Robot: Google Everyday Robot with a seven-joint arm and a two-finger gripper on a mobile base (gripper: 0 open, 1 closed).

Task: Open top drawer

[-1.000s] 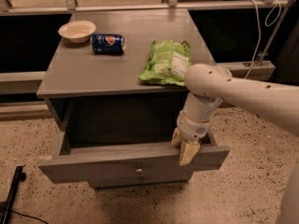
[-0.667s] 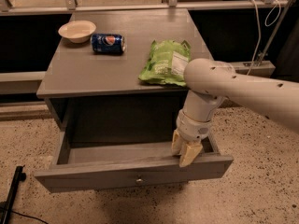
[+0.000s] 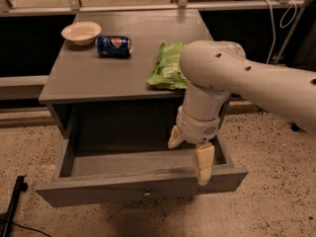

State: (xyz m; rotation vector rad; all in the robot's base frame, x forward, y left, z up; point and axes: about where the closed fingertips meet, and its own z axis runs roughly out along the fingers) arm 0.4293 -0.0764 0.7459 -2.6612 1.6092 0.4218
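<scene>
Top drawer [image 3: 98,194] is about as far out as 1 s ago; the end effector [image 3: 190,151] has opened wider and lifted off it.
Drawer hangs pulled well out below the table [image 3: 98,75], front panel w/ small round knob [image 3: 146,194] nearest the camera, bare grey bottom showing. End effector sits at the drawer's right part, fingers spread wide: one above the drawer's inside, the other over the front panel's top edge. On the table: bowl [image 3: 81,32] at back left, blue can [image 3: 114,46] on its side just beside it, green bag [image 3: 168,65] at the right edge, partly behind the arm. Speckled floor [image 3: 276,196] lies around the drawer's front and right; a black bar [image 3: 13,206] at lower left.
</scene>
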